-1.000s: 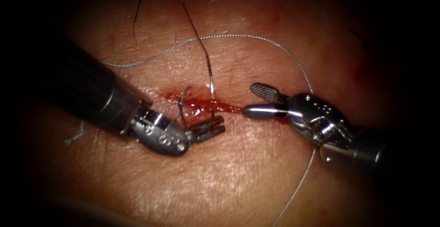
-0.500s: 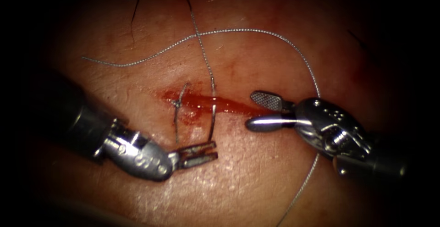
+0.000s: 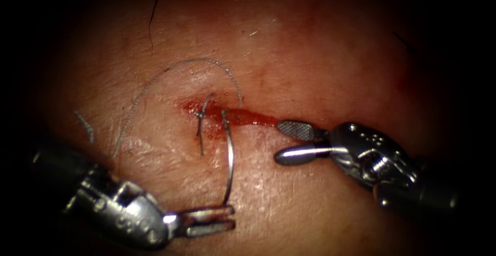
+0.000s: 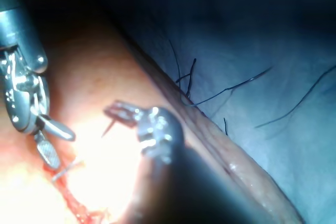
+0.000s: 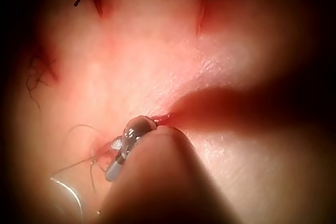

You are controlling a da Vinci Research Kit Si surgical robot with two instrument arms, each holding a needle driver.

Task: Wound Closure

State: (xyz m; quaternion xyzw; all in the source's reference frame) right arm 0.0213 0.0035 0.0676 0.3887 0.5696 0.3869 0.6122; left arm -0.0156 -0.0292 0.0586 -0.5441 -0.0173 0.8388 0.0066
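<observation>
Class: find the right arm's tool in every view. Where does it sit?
Endoscope view: right arm's tool, jaws open and empty, at the cut's right end.
Left wrist view: it sits beside the cut, facing the left arm's tool, which holds the needle.
Right wrist view: it is by the cut.
Shared landmark: red fluid.

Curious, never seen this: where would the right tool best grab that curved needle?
Probably the needle's bare mid-curve, coming from the right: the left tool holds the lower end, the upper end meets the cut, and the right tool's open, empty fingers face it.
</observation>
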